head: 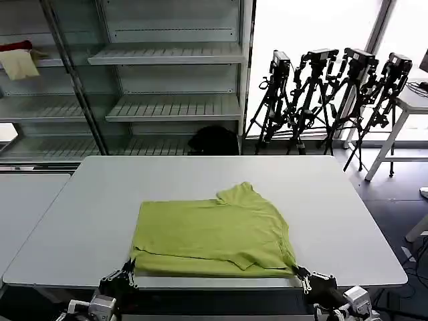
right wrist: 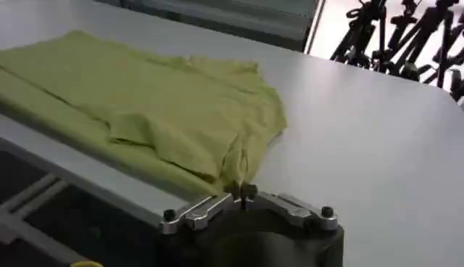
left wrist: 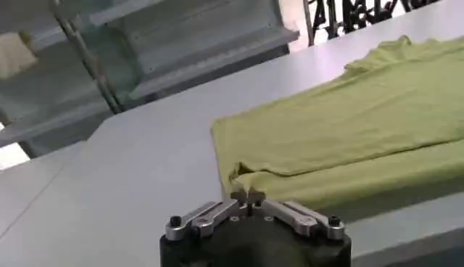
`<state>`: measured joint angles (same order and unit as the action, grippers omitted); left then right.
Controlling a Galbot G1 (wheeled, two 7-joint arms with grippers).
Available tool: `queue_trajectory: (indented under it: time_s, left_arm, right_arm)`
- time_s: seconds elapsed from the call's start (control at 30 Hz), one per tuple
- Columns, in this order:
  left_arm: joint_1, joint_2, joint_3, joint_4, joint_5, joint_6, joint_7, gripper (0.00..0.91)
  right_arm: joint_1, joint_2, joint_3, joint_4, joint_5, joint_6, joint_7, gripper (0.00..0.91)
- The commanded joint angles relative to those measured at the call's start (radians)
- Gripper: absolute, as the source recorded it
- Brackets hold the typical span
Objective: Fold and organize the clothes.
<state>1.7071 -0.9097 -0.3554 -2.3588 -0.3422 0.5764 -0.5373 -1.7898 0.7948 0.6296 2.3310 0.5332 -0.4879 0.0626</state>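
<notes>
Left gripper (left wrist: 249,196) and right gripper (right wrist: 243,190): black housings showing silver metal linkage fingers (left wrist: 196,218), each carrying dark round screws.

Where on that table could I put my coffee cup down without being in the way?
Bare tabletop lies left, right and behind the T-shirt, toward the shelves. The near edge is crowded: left gripper and right gripper pinch the shirt's corners.

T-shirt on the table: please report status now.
Left gripper shut on T-shirt at its near left corner. Right gripper shut on the near right corner. Shirt lies folded on table. Nothing in the way.
</notes>
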Motion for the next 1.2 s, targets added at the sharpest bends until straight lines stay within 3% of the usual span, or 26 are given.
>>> queue_trajectory:
  time_s: [0.03,0.43,0.57,0.7,0.93,1.2]
  left_arm:
    - [0.049,-0.009,0.004,-0.016,0.039,0.001,-0.047,0.907]
    - [0.027,-0.001,-0.009,-0.178,0.059,0.000,-0.068,0.907]
    - [-0.150,0.018,-0.020,-0.176,-0.114,0.000,0.005,0.907]
    - [-0.329,0.020,-0.031,-0.026,-0.258,-0.005,0.115,0.907]
    - [-0.516,0.019,-0.001,0.170,-0.302,-0.064,0.255,0.907]
    - [-0.692,0.027,0.024,0.382,-0.383,0.001,0.319,0.907]
  right_arm:
    - [-0.035,-0.001,0.009,0.014,-0.002,0.002,0.013,0.907]
    - [-0.004,-0.007,0.100,0.115,0.052,-0.003,0.083,0.907]
    - [0.160,-0.005,0.095,0.056,0.088,-0.001,0.078,0.907]
    - [0.386,0.005,0.013,-0.060,0.120,-0.008,0.053,0.907]
    - [0.907,0.047,-0.303,-0.404,0.238,-0.073,0.012,0.907]
    - [1.201,0.161,-0.561,-0.663,0.206,-0.092,0.000,0.907]
